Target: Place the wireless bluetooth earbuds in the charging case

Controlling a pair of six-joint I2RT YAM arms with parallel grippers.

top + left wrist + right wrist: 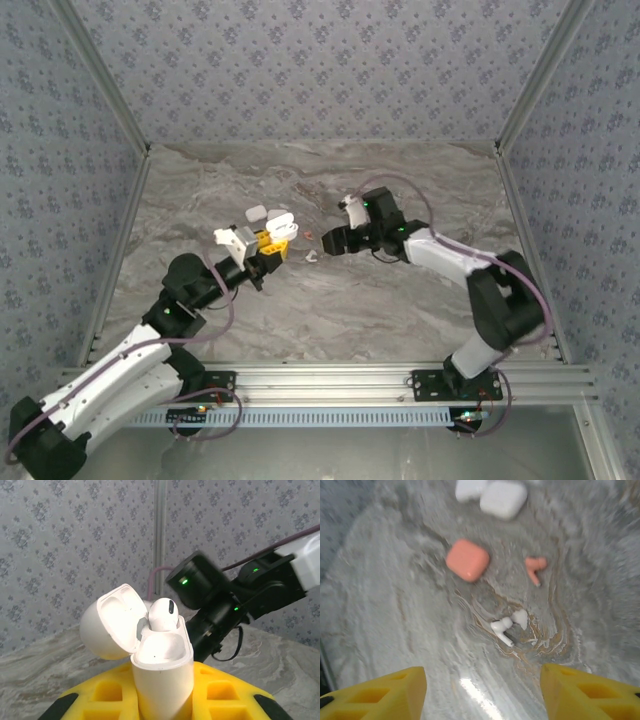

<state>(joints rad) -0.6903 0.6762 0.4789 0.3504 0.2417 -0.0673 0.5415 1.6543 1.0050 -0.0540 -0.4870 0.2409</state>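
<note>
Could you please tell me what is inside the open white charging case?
One white earbud sits in the charging case, with its head above the rim; its stem is hidden inside the case.

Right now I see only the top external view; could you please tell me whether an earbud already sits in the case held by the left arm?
Observer: Yes. In the left wrist view, the left end effector is shut on the open white case, and a seated earbud pokes up from it.
Operator: Thank you. Is the other arm carrying anything?
Observer: No, the right end effector is open and empty.
Operator: What lies ahead of it?
Observer: A loose earbud, white, on the table.
</note>
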